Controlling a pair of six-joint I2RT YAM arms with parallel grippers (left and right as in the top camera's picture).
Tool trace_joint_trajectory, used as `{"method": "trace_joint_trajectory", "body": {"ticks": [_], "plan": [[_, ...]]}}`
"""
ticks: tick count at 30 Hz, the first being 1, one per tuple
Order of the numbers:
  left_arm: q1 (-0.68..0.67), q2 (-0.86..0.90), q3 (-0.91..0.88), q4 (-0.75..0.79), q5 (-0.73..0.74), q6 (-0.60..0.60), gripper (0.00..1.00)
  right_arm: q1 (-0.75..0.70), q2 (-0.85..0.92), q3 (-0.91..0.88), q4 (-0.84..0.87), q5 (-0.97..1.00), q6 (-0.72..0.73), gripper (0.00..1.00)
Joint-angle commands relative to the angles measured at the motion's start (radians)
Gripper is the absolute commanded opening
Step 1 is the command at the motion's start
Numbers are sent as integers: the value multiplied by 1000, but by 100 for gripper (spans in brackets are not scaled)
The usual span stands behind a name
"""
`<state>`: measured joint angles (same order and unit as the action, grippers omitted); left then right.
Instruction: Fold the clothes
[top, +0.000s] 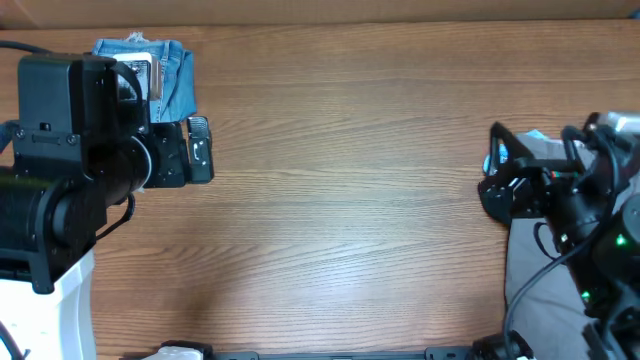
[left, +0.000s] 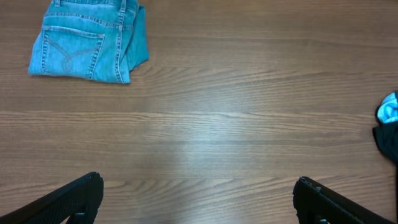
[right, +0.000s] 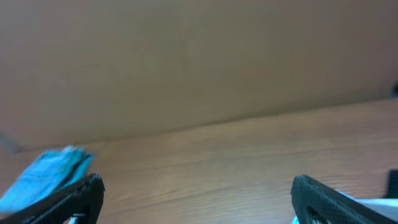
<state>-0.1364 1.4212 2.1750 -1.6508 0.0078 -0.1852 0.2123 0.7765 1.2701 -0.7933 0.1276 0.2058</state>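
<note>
Left wrist view: the pair of light-blue denim jeans lies as a compact, roughly square bundle well ahead of the left gripper and off to its left, on the brown wood-grain table. The legs appear doubled up under the seat, leaving one stitched back pocket and a strip of waistband on top. A softer fold of denim bulges at the bundle's right edge, so the edges are not quite flush. Judging by this shape, the folding of this pair looks essentially done. At most a small tidy of that loose side remains.

The left gripper has its fingers spread wide with nothing between them, only bare table beneath. The right gripper also stands wide apart and empty, far across the table from the jeans.

Far to the left gripper's right, at the edge of that view, sits a small black and pale-blue garment. In the overhead view a plain grey cloth lies under the right arm. Neither is folded, as far as can be seen.
</note>
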Motion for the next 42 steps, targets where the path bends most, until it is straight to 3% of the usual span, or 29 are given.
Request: {"method": "trace_joint_trajectory", "body": {"ticks": [1,11,23,31,42], "plan": [[-4,8,-2,2,8,-14,100,-67,-90,-203,93,-28,-23,100],[-4,12,-2,2,8,-14,100,-142,-420,-669,261,-89,-24,100],[-4,12,-2,2,8,-14,100,-233,-769,-1013,532,-170,-19,100],[-4,12,-2,2,8,-14,100,-298,-774,-1142,694,-257,-19,100],[-4,12,-2,2,8,-14,100,-294,-774,-1262,729,-263,-20,100]]}}
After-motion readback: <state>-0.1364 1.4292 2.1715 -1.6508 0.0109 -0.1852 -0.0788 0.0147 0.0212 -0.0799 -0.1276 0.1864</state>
